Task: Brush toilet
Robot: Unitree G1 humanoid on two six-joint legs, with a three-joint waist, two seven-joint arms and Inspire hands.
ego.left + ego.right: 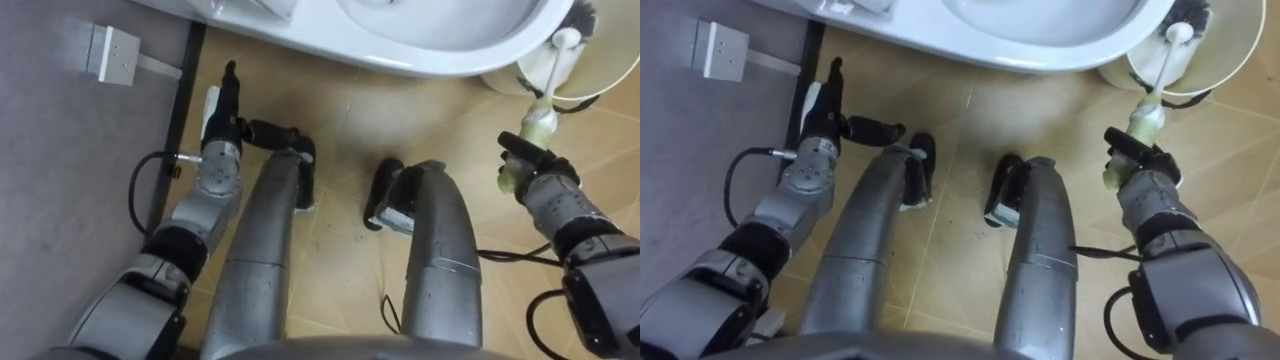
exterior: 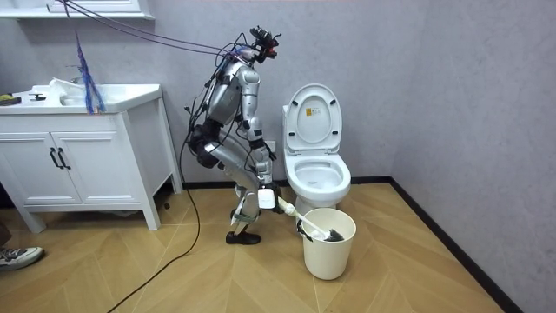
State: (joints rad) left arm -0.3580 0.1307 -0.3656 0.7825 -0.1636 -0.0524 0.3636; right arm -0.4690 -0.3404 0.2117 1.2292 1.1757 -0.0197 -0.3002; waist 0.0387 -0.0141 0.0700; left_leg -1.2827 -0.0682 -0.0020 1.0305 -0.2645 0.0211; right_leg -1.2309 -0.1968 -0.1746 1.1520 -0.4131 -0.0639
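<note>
Toilet brush with a white shaft, pale green grip and dark bristle head (image 1: pixel 553 70) is clamped in the right hand (image 1: pixel 522 165), whose fingers are curled round the grip. The shaft slants down and away from the hand, so that the bristle head lies inside the cream round plastic bucket (image 1: pixel 612 55). That bucket stands on the herringbone wooden floor (image 1: pixel 340 120), just beside the white ceramic toilet (image 1: pixel 420 45) on the robot's right. The room view shows the toilet's lid raised against the grey wall and the robot bent forward with knees flexed, facing the bowl, with the bucket in front of the toilet. The left hand (image 1: pixel 222 118) hangs low on the other side with its fingers straight and the thumb spread out, holding nothing, over the dark skirting board (image 1: pixel 183 95) where the wall meets the floor. A small white square wall plate (image 1: pixel 112 52) sits on the grey wall nearby.
</note>
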